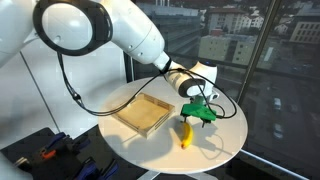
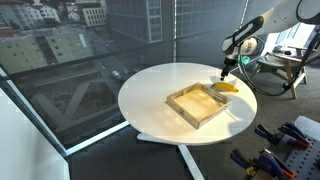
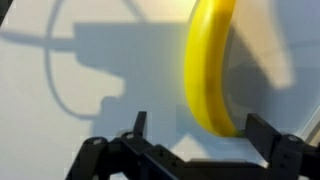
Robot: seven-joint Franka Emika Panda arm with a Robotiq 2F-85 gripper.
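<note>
A yellow banana (image 3: 210,65) lies on the round white table (image 1: 150,145). It also shows in both exterior views (image 1: 185,135) (image 2: 226,87). My gripper (image 3: 200,135) is open and hovers just above the banana's near end. Its two dark fingers stand apart, one on each side of the banana's tip, and do not touch it. In the exterior views the gripper (image 1: 200,112) (image 2: 228,70) hangs over the banana near the table's edge.
A shallow wooden tray (image 1: 143,113) (image 2: 200,104) sits near the middle of the table. A black cable (image 1: 225,100) runs over the table by the gripper. Tall windows stand behind. Tools lie on a bench beside the table (image 2: 280,155).
</note>
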